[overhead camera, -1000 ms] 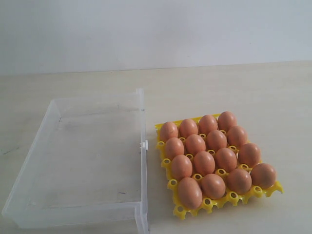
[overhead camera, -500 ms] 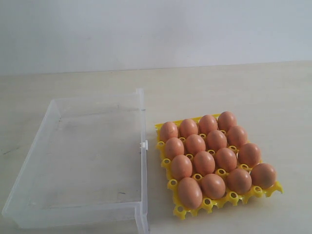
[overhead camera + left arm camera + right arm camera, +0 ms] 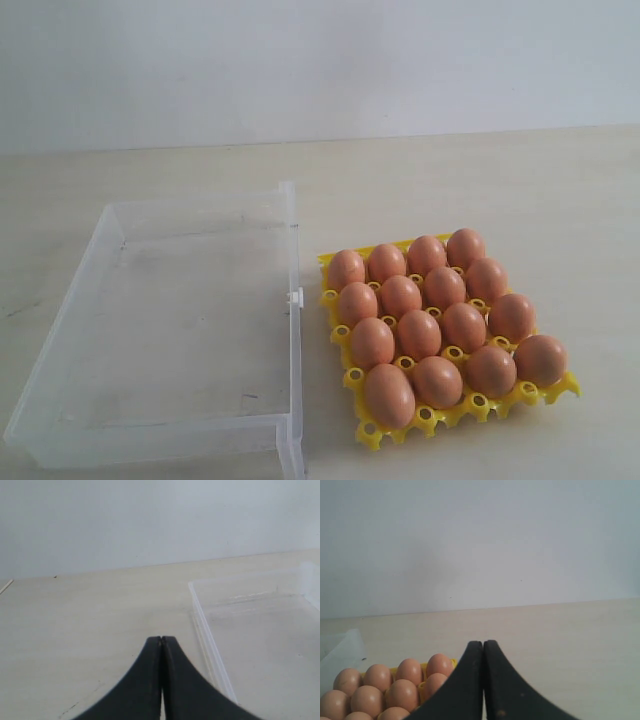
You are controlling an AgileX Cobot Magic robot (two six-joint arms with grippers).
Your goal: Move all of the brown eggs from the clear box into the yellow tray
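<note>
Brown eggs (image 3: 419,332) fill every cup of the yellow tray (image 3: 455,402) at the right of the exterior view. To its left lies the clear box (image 3: 288,340) with no egg in it. Neither arm shows in the exterior view. In the left wrist view my left gripper (image 3: 162,641) is shut with nothing between its fingers, and the clear box (image 3: 207,640) lies beside and beyond it. In the right wrist view my right gripper (image 3: 483,644) is shut and holds nothing, with several brown eggs (image 3: 410,672) on the yellow tray (image 3: 423,669) partly behind one finger.
A pale tabletop (image 3: 480,190) carries both containers, and a plain white wall (image 3: 320,70) rises behind it. A small latch tab (image 3: 295,297) on the clear box faces the tray.
</note>
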